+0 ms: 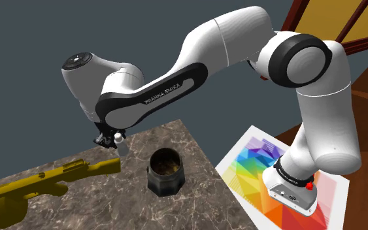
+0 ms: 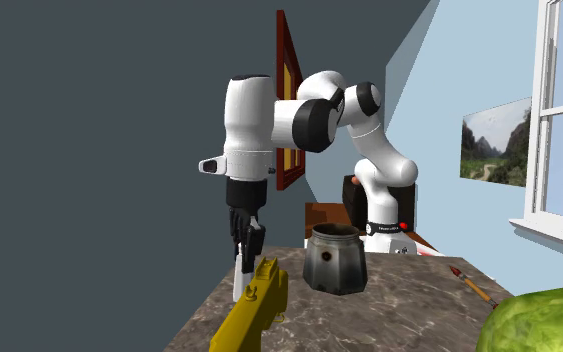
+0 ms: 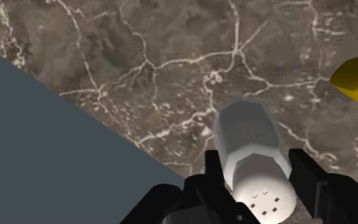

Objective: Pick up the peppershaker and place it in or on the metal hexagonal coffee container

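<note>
The pincer is closed a bit, with the white peppershaker between its two black fingers. The fingers seem to press on both sides of it, just under the cap. So I think the pincer has hold of it.

The peppershaker is close to the edge of the surface that runs along the grey wall. I cannot tell if its bottom touches the surface or hangs just above it. A yellow toy gun lies near it, with its tip pointing at it. The dark coffee container stands apart from it, more in the middle of the surface. Its top is open.

I think the step now is to lift the peppershaker and carry it to the container. To do this well, the pincer should hold tight and go straight up first. It should go high, so the bottom of the peppershaker can pass over the rim of the container. Then it should move sideways until the peppershaker hangs right over the open top. Then it should go down slowly and only then let go. A quick swing could make the peppershaker slip, for the hold is high up, near the cap. It should stay away from the yellow toy gun too.

The peppershaker stands about upright. Its long line runs up and down. The cap with the little holes points up at the pincer. The wider bottom points down at the surface.
</note>
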Controlling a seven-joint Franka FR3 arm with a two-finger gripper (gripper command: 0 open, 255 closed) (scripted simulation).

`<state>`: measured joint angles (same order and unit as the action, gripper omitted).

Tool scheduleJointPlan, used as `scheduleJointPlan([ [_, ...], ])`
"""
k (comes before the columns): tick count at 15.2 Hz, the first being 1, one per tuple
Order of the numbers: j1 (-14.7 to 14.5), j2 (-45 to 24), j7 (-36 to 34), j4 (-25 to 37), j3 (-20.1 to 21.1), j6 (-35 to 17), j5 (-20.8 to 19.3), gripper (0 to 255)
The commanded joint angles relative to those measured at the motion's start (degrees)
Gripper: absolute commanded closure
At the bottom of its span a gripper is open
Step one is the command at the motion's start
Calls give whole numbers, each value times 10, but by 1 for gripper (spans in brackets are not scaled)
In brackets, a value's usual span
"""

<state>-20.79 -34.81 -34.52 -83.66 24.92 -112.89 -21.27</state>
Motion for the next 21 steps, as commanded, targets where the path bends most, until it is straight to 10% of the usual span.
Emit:
scheduleJointPlan([
  [1, 0, 0, 0, 0, 0, 0, 0, 255],
  [21, -3, 30, 20, 71, 10, 96, 18, 255],
])
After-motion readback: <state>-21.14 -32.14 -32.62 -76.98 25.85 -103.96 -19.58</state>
